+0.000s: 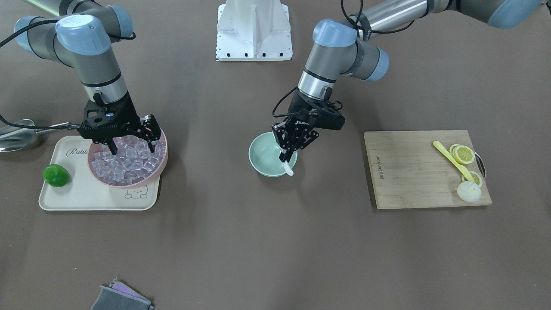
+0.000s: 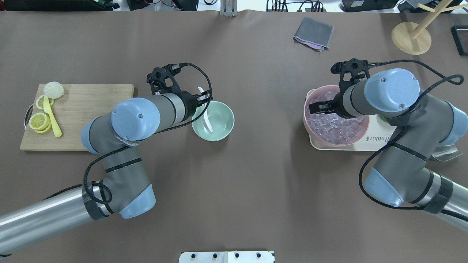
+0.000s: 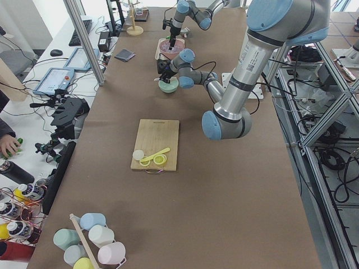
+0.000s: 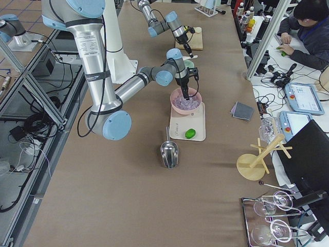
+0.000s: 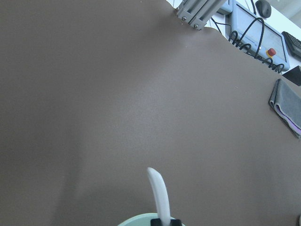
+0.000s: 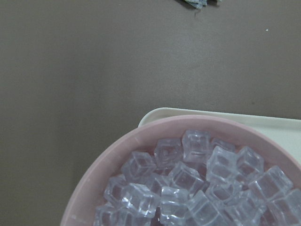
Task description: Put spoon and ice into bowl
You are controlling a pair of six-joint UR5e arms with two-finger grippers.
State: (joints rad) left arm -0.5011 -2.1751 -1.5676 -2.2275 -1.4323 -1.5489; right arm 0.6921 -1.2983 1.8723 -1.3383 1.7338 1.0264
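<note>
The left end effector [image 1: 289, 150] pinched the white spoon [image 1: 288, 168] by its handle, scoop hanging down over the mint-green bowl [image 1: 260, 155] on the tabletop [image 1: 275, 241]. The right end effector [image 1: 131, 144], fingers spread, hung low over the ice [image 1: 125, 168] heaped in the pink bowl [image 1: 129, 184] on a cream tray [image 1: 86, 196]

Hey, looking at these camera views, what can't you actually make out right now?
Front-facing view: whether the open right gripper touches the ice; its fingertips merge with the cubes.
Overhead view: the right arm covers most of that gripper.
Front-facing view: the left gripper covers most of the spoon at the bowl.
Front-facing view: the steel scoop is cut off by the edge.
</note>
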